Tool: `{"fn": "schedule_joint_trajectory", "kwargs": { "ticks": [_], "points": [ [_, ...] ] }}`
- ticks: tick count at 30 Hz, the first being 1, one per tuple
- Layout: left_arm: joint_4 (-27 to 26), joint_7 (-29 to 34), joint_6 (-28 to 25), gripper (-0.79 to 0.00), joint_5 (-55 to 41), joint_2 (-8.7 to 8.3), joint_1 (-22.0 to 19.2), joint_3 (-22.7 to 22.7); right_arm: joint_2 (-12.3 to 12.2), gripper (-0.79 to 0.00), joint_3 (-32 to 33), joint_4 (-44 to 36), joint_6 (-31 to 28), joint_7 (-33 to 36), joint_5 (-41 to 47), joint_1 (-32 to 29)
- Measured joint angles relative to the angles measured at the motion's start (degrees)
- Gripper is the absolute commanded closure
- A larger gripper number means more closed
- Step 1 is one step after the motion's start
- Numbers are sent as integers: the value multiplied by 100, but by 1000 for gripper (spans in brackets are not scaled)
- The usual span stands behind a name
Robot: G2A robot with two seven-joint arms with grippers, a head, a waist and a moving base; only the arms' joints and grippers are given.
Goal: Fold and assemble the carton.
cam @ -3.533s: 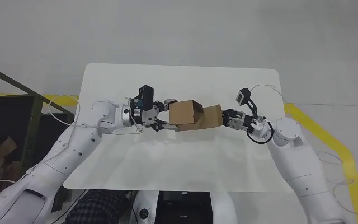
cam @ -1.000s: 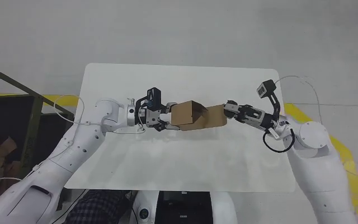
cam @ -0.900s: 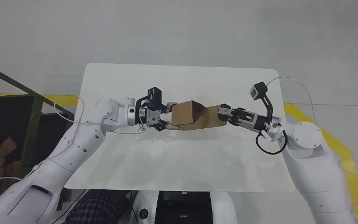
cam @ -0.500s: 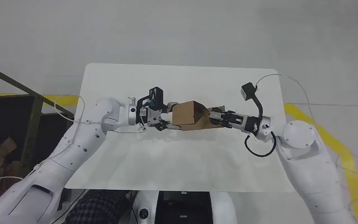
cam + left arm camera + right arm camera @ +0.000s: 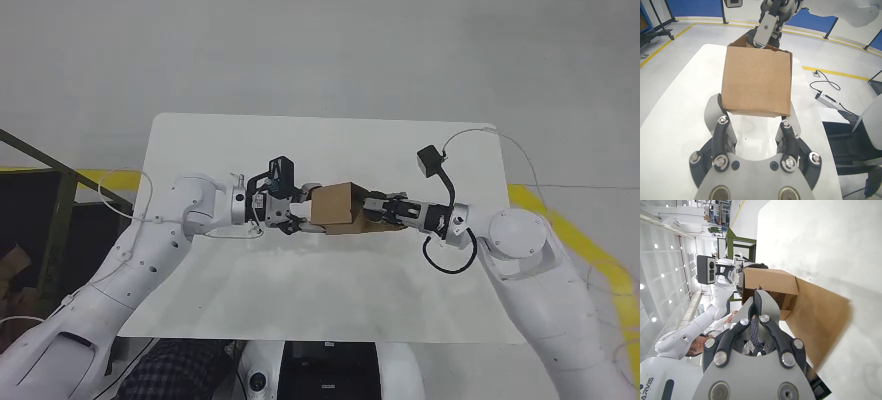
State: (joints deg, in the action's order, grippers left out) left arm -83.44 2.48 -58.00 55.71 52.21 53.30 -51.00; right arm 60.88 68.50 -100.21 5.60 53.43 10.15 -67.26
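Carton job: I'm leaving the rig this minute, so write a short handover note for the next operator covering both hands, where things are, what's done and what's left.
Left hand: shut on the carton, clamping one end from both sides over the middle of the table.
Right hand: shut, its tip at the rim of the carton's open end. I cannot tell whether it pinches cardboard.
Done: the carton body is squared up into a box.
Left: the open end. Its large flap lies spread outward and needs folding in, then the end needs closing.
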Motion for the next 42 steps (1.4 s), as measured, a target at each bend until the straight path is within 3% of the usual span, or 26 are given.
{"fn": "schedule_joint_trajectory", "kwargs": {
  "ticks": [20, 33, 42],
  "points": [
    [20, -123, 0, -243, 159, 13, 2, 2, 48, 0, -405, 172, 118, 317, 133, 313],
    [81, -228, 0, -243, 202, -9, -6, 15, -66, 0, 160, 61, 284, 341, 216, 162],
    [27, -320, 0, -237, 250, -38, 36, 21, -58, 0, 79, 233, 333, 68, 17, 300]
  ]
}}
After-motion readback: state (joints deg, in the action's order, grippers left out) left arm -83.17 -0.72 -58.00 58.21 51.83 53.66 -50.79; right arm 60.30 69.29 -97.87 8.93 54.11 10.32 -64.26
